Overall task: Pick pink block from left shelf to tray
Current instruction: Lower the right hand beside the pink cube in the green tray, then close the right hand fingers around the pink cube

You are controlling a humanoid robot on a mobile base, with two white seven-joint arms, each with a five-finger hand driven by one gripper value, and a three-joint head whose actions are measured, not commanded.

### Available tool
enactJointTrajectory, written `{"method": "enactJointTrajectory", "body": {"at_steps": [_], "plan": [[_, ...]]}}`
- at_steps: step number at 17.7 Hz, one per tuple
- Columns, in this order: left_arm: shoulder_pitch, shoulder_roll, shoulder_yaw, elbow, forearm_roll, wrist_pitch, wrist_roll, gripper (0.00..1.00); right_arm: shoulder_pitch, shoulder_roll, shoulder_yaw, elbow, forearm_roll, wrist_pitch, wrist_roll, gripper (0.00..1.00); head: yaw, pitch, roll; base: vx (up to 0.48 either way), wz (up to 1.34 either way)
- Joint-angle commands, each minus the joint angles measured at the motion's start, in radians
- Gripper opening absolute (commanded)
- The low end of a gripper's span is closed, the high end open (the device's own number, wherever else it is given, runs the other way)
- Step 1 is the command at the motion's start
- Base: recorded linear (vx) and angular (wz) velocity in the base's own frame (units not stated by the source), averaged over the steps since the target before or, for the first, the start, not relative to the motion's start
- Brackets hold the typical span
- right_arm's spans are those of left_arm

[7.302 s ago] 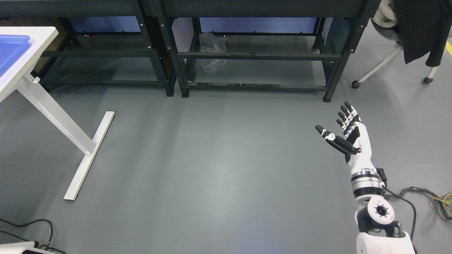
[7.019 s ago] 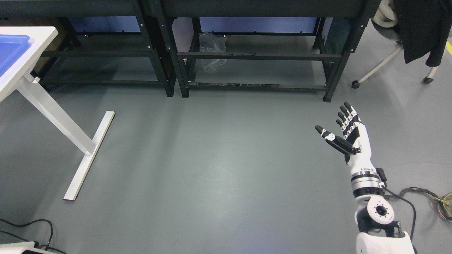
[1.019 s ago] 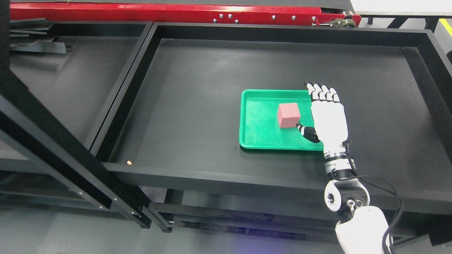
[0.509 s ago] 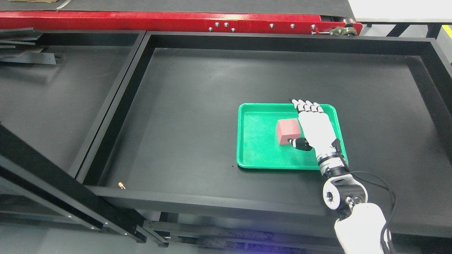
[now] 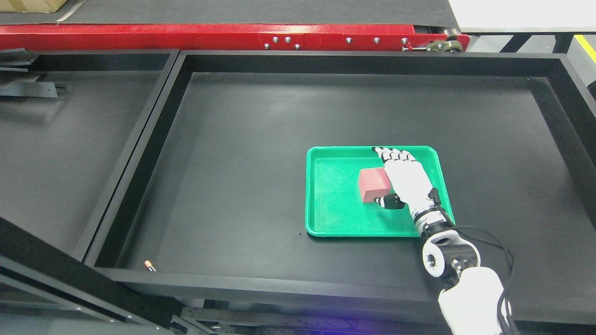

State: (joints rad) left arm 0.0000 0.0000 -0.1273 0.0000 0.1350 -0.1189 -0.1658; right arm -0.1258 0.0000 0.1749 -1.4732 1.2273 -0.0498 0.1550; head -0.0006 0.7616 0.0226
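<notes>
A pink block (image 5: 372,184) lies in a green tray (image 5: 335,218) on the black shelf floor (image 5: 260,153). My right hand (image 5: 387,179) comes in from the lower right and lies over the tray, against the block's right side. Its fingers (image 5: 393,156) stretch forward past the block's far right corner. Its thumb (image 5: 385,201) sits at the block's near right corner. The hand is open and the block rests on the tray. The hand hides the block's right edge. My left arm is out of view.
The shelf has raised black rims (image 5: 260,284) all round. A second black compartment (image 5: 60,139) lies to the left. A red beam (image 5: 223,36) runs along the back. A small orange bit (image 5: 149,265) lies at the front left corner.
The camera has risen and tilted, so the whole picture shifted down. Against the tray, my right hand has moved left to the block, its thumb now at the block's near corner.
</notes>
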Motion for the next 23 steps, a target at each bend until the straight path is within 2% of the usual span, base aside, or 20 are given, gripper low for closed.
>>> {"method": "enactJointTrajectory", "body": {"at_steps": [1,18,23], "plan": [[0.020,0.017,0.000,-0.017,0.000,0.001,0.000,1.00,-0.024,-0.017,0.014,0.059,-0.002,-0.011,0.006,0.98,0.0000,0.000,0.000,0.044,-0.03],[0.020,0.017,0.000,-0.017,0.000,0.001,0.000,1.00,-0.086,-0.017,0.018,0.171,-0.002,-0.025,0.006,0.98,0.0000,0.000,0.000,0.037,0.00],[0.020,0.017,0.000,-0.017,0.000,0.001,0.000,1.00,-0.081,-0.017,0.017,0.160,-0.006,-0.024,-0.002,0.98,0.0000,0.000,0.000,0.023,0.00]]}}
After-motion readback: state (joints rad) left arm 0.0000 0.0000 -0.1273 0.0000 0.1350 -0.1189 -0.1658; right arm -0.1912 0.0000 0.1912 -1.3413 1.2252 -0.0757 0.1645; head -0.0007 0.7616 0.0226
